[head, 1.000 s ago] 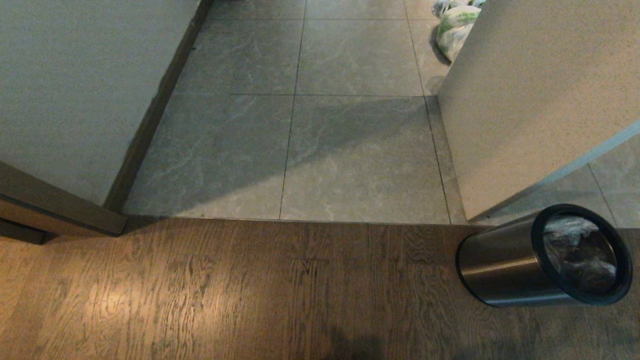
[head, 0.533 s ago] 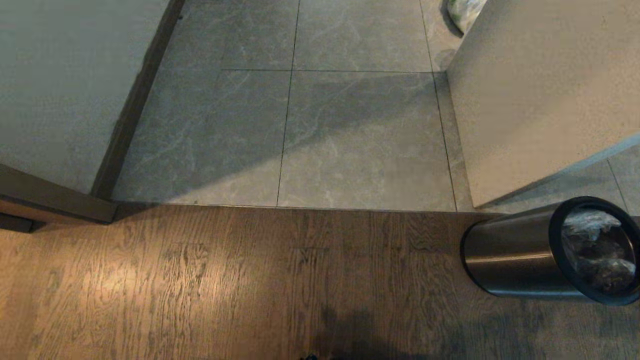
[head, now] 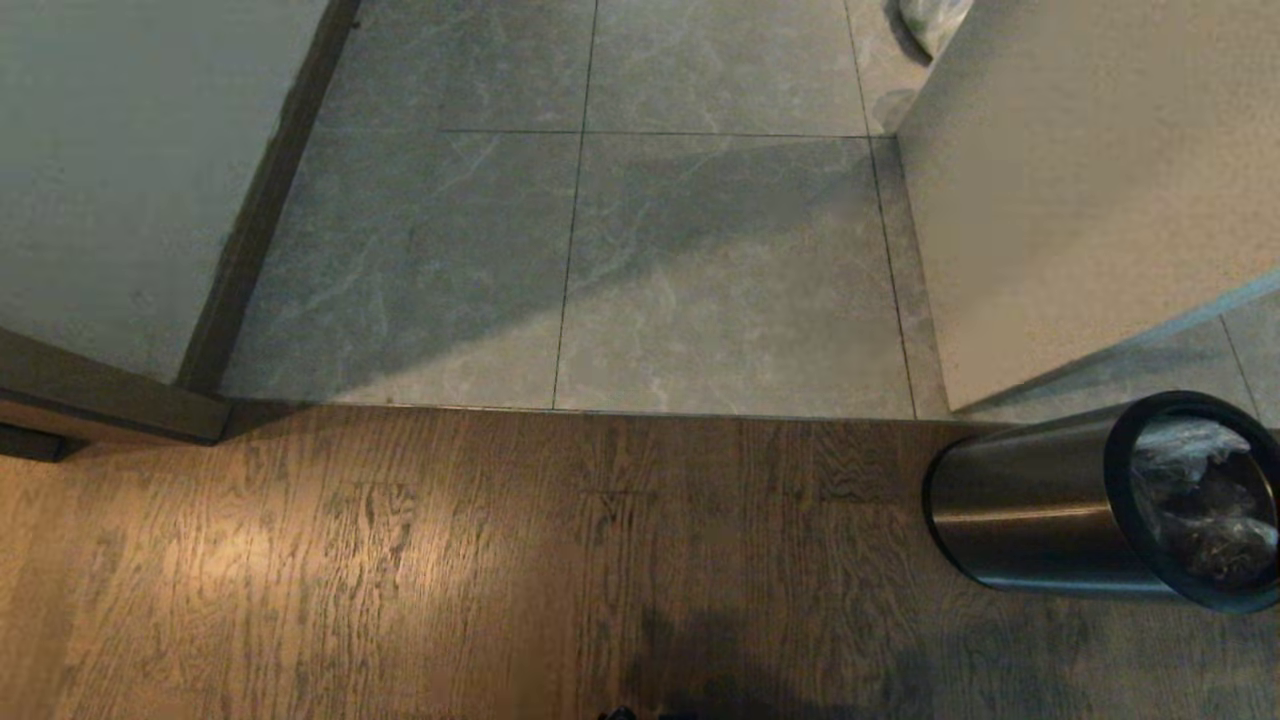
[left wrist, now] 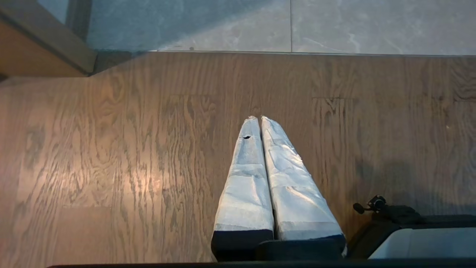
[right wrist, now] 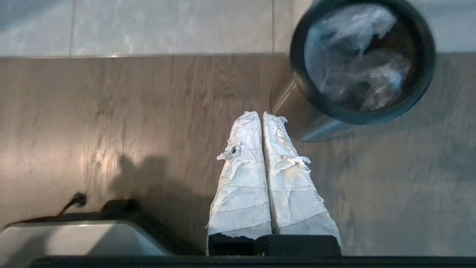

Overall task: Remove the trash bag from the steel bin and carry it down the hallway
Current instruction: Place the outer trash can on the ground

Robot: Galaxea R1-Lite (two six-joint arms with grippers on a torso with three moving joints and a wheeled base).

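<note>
**Trash bag sits in the steel bin, both end effectors pressed shut**

Trash bag [right wrist: 359,56], a crinkly clear plastic with dark and pale rubbish showing through, fills the mouth of the steel bin [head: 1030,525]. The bin stands on the brown wood-plank floor [head: 450,560], close to the seam where the planks meet the grey marbled tiles of the hallway [head: 640,260].

In the right wrist view the right end effector [right wrist: 261,114] hangs above the planks with its two white-wrapped fingers [right wrist: 241,178] pressed together, holding nothing. The bin lies just ahead of its tips and off to one side, near but not touching; the black ring rim [right wrist: 316,106] is the closest part.

The left end effector [left wrist: 259,119] also hovers over bare planks, its wrapped fingers [left wrist: 297,193] touching along their length, with nothing between them. The tile seam lies ahead of it, and the bin is outside its view.

Neither arm shows in the head view. A pale wall [head: 1060,180] rises beyond the bin, and a small part of a pale bag [head: 930,18] peeks out at its far corner.
</note>
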